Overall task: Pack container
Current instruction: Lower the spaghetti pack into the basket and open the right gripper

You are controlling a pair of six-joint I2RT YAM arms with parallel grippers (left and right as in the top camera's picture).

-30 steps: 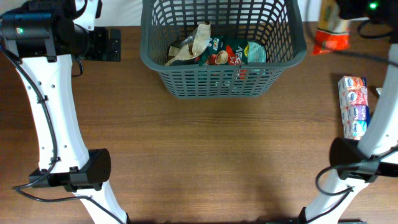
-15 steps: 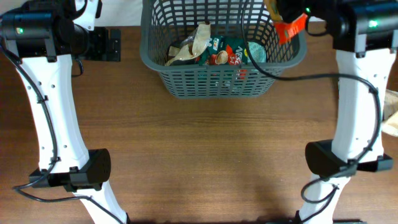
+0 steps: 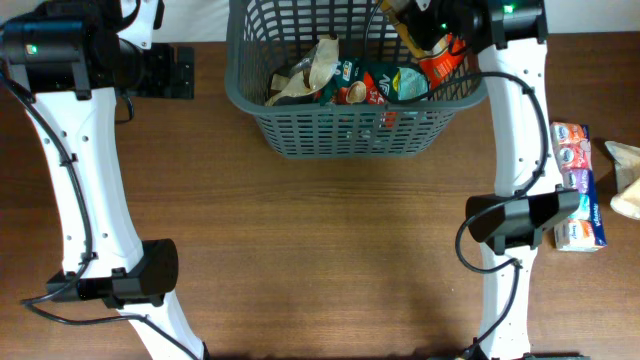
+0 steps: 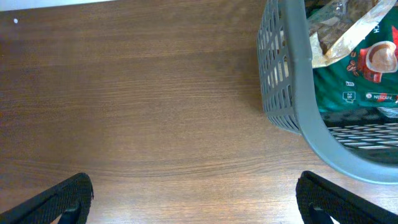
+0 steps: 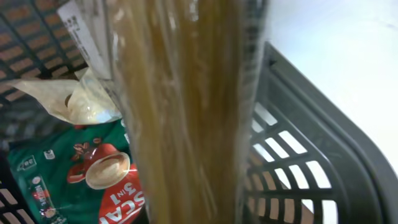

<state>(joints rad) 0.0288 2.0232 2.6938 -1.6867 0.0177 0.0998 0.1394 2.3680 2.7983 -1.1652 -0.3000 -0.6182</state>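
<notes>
The container, a dark grey lattice basket, stands at the back centre of the table. It holds a green coffee packet and a crumpled beige packet. My right gripper is over the basket's right side, shut on a long clear packet of spaghetti with an orange-red end. The packet hides the fingers in the right wrist view, where the basket wall and coffee packet show. My left gripper is open and empty, left of the basket.
A white pack with pink and blue print lies on the table at the right. A beige bag is at the right edge. Both arm bases stand near the front edge.
My right gripper has carried the spaghetti packet leftward from right of the basket to over its right inner side. The left arm has not moved.
</notes>
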